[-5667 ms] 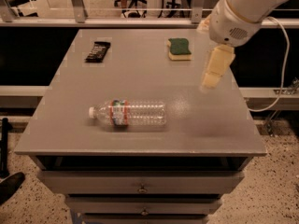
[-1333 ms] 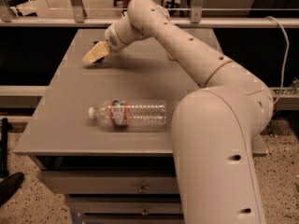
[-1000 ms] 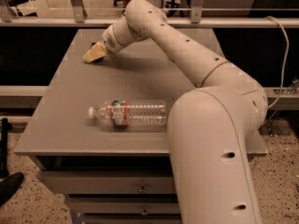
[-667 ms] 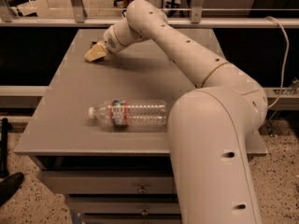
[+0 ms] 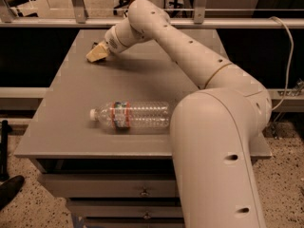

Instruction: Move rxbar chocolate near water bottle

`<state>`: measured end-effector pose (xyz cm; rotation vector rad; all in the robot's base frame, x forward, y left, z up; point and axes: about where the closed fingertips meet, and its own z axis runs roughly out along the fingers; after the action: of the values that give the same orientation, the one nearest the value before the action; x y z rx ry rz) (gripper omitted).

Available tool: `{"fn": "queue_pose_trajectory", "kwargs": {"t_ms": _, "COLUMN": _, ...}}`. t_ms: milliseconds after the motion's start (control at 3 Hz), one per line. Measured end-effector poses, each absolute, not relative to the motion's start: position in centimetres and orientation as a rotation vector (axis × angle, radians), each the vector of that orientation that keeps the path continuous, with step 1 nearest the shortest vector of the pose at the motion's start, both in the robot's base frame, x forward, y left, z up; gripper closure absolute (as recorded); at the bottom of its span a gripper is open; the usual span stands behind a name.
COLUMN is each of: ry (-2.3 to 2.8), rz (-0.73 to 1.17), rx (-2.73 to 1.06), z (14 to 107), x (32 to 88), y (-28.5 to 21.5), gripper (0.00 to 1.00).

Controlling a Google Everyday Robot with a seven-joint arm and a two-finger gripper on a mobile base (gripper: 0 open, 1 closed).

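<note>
While water bottle lies sideways, tool well beyond.

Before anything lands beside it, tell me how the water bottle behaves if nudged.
Lying on its side, the round water bottle would probably roll. It looks empty, so likely light. The gripper is at the far corner of the table, away from it.

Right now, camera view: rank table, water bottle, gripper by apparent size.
1. table
2. water bottle, lying near the front
3. gripper, at the table's far left; farther from camera, so this rank is less sure
</note>
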<state>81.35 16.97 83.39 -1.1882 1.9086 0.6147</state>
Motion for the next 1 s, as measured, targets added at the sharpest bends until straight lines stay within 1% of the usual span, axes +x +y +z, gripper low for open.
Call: {"fn": "queue_pose_trajectory", "kwargs": {"t_ms": 1000, "ry": 1.909, "rz": 0.615, "rx": -1.188, "z": 83.5, "x": 81.34, "y": 16.96, "gripper": 1.0}}
